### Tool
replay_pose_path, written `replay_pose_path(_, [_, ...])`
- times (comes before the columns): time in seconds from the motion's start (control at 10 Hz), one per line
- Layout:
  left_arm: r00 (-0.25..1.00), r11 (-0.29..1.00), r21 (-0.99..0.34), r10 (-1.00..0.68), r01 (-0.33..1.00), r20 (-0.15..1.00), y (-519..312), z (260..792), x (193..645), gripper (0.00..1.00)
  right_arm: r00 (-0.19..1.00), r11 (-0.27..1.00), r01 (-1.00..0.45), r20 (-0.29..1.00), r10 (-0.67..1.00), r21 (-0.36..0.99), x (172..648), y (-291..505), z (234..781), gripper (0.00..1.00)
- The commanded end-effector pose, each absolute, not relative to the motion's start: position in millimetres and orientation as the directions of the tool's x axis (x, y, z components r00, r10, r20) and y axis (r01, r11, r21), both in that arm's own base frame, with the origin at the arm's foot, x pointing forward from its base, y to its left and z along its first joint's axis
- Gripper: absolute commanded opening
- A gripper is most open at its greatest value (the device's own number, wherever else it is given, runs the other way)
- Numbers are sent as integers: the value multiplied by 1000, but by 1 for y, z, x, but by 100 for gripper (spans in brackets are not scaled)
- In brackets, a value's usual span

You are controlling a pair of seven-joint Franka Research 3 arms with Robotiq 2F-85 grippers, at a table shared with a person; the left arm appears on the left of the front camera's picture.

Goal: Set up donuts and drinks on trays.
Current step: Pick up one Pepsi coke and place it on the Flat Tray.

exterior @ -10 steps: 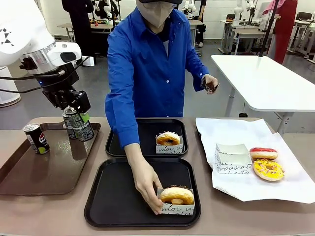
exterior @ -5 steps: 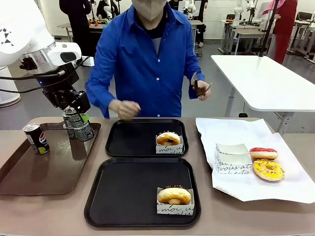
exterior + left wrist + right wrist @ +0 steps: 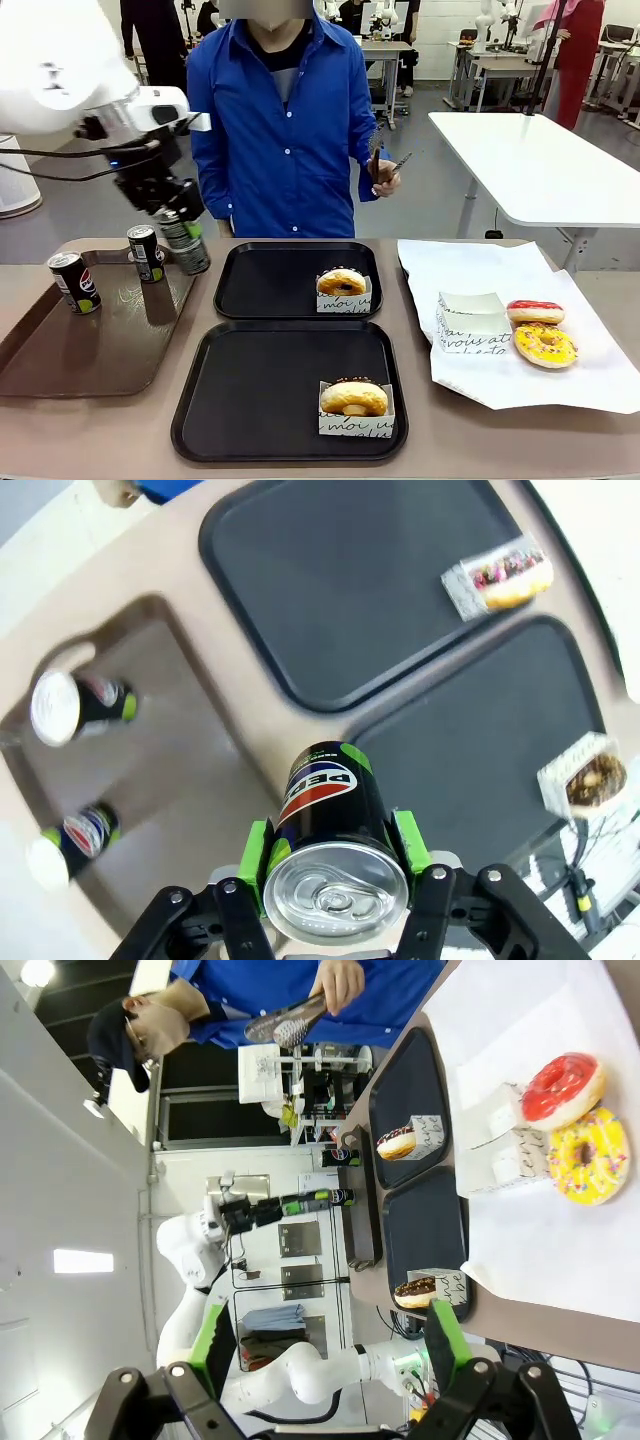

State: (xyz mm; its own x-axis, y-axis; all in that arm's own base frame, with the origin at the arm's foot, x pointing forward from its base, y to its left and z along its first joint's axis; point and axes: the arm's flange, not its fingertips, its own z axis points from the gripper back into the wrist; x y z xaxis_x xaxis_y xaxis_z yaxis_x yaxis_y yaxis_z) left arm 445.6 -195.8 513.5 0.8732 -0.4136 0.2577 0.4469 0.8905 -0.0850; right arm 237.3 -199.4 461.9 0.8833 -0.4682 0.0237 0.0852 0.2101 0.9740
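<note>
Since a second ago the left claw (image 3: 186, 232) has swung toward the black trays, carrying one slim black soda can (image 3: 190, 250) off the long brown plastic tray (image 3: 90, 360). The person in the blue shirt (image 3: 280, 130) has drawn the reaching arm back from the near tray and stands upright behind the tan bench (image 3: 450, 440). The brown tray lies at the bench's left end, and a crumpled white paper sheet (image 3: 480, 265) covers its right end. Between them lie two matte black square trays with raised rims, the far black tray (image 3: 270, 285) just beyond the near black tray (image 3: 250, 400). Each holds one golden-brown ring donut in a white paper sleeve with black script: the far donut (image 3: 342, 282) at its tray's right side, the near donut (image 3: 354, 398) in its tray's front right corner. On the paper sheet a red-glazed donut (image 3: 535, 312) and a yellow-glazed donut (image 3: 545, 345) lie touching, beside an empty paper sleeve (image 3: 472, 320). Two more black cans stand upright on the brown tray, the far-edge can (image 3: 147, 253) and the left-rim can (image 3: 75, 283). The person's hand (image 3: 383, 183) holds metal tongs (image 3: 388, 162). The left claw is clenched on the lifted can, green pads on either side just under its silver top, and the can hangs tilted above the brown tray's right rim. The right claw (image 3: 328, 1345) stands released, with nothing between its fingers.
</note>
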Motion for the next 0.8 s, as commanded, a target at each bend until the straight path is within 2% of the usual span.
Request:
replay_pose_path(0.0, [881,891,-101,-413,443,230,-228,492,529,59,886,198,74,26,-464,977,238,-200,461,100])
replay_pose_path(0.2, [884,877,-148,-431,457,178,-249,456,579,59,886,198,74,26,-464,977,238,-200,461,100])
replay_pose_path(0.4, [887,879,-132,-445,459,123,-273,423,592,59,886,198,74,26,-464,977,238,-200,461,100])
replay_pose_path(0.7, [875,872,-77,-479,484,71,-294,406,593,59,886,198,74,26,-464,977,238,-200,461,100])
